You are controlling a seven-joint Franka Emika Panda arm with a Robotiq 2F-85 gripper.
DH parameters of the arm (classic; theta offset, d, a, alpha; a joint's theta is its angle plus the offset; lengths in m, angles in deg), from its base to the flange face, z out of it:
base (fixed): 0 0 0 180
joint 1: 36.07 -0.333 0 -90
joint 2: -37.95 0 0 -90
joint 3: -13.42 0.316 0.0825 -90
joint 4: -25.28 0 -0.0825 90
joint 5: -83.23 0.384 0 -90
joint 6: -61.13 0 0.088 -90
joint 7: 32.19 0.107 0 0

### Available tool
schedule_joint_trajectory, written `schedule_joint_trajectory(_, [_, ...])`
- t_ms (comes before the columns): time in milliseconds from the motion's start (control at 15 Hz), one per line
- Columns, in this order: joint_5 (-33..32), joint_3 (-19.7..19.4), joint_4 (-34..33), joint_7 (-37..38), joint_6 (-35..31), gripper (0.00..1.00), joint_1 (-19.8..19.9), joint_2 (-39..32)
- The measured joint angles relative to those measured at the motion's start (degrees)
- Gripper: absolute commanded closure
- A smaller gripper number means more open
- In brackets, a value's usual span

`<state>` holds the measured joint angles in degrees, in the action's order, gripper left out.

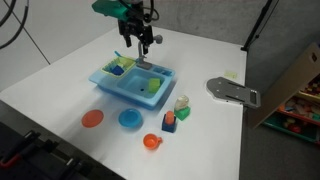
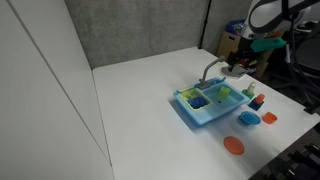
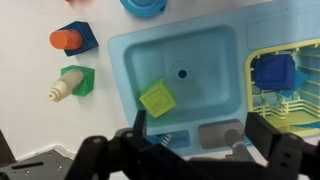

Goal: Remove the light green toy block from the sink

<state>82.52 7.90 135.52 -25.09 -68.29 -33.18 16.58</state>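
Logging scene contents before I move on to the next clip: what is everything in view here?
sink: one, light blue, two compartments, mid-table
light green toy block: one, in the plain compartment
blue piece: one, in the yellow-rack compartment
red-orange plate: one, on the table beside the sink
blue plate: one, next to the red-orange one
orange piece: one, near the table edge
blue block with red piece: one, beside the sink
green block with cream piece: one, beside it
grey metal plate: one, off to the side
table: one, white
pincer: one, black, open, above the sink

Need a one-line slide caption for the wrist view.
Open gripper poised over the sink with the light green toy block lying in it.
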Motion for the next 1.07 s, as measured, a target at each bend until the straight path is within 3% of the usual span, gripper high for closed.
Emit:
schedule_joint_trajectory(600, [0.92, -1.97, -4.59, 6.63, -2.61, 0.0, 0.37, -10.9])
schedule_joint_trajectory(1067, [2.37, -2.11, -5.76, 7.35, -2.94, 0.0, 0.61, -12.26])
